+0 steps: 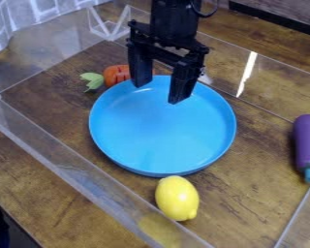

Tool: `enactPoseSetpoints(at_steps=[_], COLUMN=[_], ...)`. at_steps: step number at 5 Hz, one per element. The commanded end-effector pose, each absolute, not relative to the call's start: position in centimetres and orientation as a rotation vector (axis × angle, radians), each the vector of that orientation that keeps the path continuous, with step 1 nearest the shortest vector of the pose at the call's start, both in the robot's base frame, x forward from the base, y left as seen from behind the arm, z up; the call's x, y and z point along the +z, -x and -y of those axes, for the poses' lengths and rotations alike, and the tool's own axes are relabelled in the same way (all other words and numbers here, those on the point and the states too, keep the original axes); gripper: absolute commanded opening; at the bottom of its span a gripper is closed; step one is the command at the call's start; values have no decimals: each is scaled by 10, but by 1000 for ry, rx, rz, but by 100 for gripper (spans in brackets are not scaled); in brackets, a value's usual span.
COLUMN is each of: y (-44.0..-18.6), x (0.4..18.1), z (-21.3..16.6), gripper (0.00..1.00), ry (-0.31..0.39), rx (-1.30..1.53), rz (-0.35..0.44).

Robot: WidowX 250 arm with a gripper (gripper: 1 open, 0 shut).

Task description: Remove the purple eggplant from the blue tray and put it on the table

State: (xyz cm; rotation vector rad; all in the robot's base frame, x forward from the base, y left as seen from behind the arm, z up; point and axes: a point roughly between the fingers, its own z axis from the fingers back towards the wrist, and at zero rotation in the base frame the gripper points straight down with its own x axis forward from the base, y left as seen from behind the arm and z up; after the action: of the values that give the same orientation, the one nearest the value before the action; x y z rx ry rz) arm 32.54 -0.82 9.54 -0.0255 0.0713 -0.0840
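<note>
The purple eggplant (308,144) lies on the table (263,208) at the right edge of the view, its teal stem end toward the front, well apart from the blue tray (163,127). The tray's inside holds nothing. My black gripper (162,80) hangs over the tray's back rim, pointing straight down. It is open, with nothing between its fingers (180,85).
An orange carrot (109,76) lies just behind the tray's back-left rim, next to my left finger. A yellow lemon (177,198) sits on the table in front of the tray. Clear acrylic walls (67,174) run along the table's edges.
</note>
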Motion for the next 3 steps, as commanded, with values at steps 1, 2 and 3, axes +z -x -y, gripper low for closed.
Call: enactPoseSetpoints(at_steps=[1, 2, 3], y=[-336, -337, -338], x=[106, 104, 101], z=[0, -1, -1], gripper=[100, 100, 100], ry=[27, 28, 31], rx=[-67, -71, -73], rz=[-17, -18, -20])
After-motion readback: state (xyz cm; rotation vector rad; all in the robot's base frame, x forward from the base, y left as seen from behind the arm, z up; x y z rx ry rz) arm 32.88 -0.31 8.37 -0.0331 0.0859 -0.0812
